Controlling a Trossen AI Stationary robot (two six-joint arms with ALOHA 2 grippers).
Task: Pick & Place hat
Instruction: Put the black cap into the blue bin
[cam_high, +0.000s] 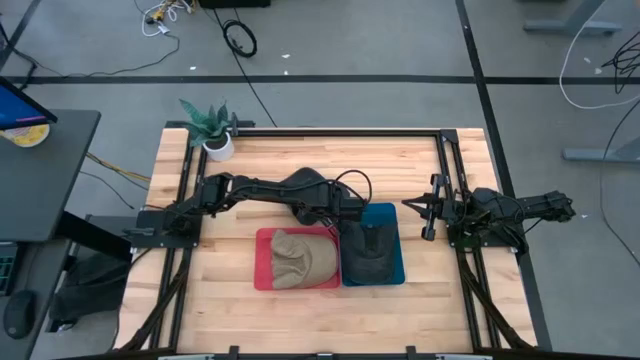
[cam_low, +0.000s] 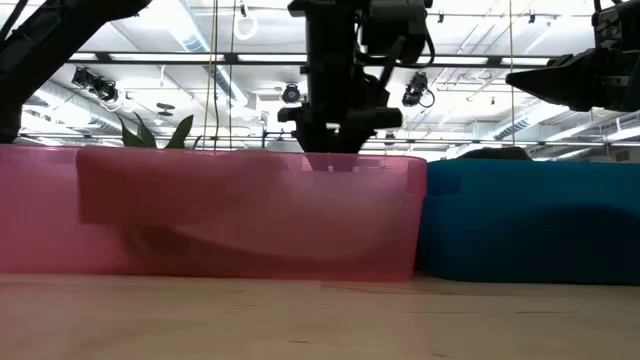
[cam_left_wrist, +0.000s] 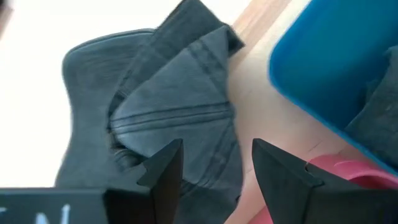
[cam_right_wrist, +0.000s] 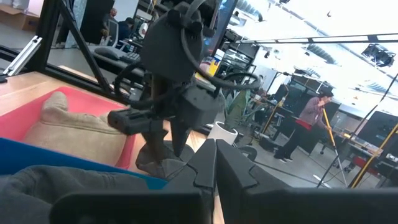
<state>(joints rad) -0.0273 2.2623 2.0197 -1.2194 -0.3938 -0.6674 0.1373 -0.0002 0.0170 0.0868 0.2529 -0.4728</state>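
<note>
Grey hat: the grey hat (cam_left_wrist: 168, 106) lies flat on the table (cam_high: 300, 310), near the middle. It is out of the bins, on bare wood.
Where from the bins: it is at 12 o'clock from the spot where the two bins meet, just beside them.
Left gripper: the left gripper (cam_left_wrist: 216, 149) hangs right over the grey hat and points down. Its two fingers are half open. They pinch nothing. I can see the hat in the gap between them.
Left arm: it reaches in from 9 o'clock to the middle of the table.
Red bin: the red bin (cam_high: 260, 262) sits at 6 o'clock from the left gripper, a bit toward 7.
Tan hat: a tan hat (cam_high: 300, 258) lies inside the red bin.
Blue bin: the blue bin (cam_high: 398, 250) touches the red bin on its 3 o'clock side.
Dark hat: a dark hat (cam_high: 368, 255) lies inside the blue bin.
Right gripper: the right gripper (cam_high: 425, 208) waits at 3 o'clock, up off the table, near the blue bin. Its fingers are pressed together and hold nothing.
Plant: a small plant (cam_high: 212, 130) in a white pot stands at the 11 o'clock corner, well apart from the hats.
Person: a person (cam_right_wrist: 309, 118) stands far off in the room, past the table.
</note>
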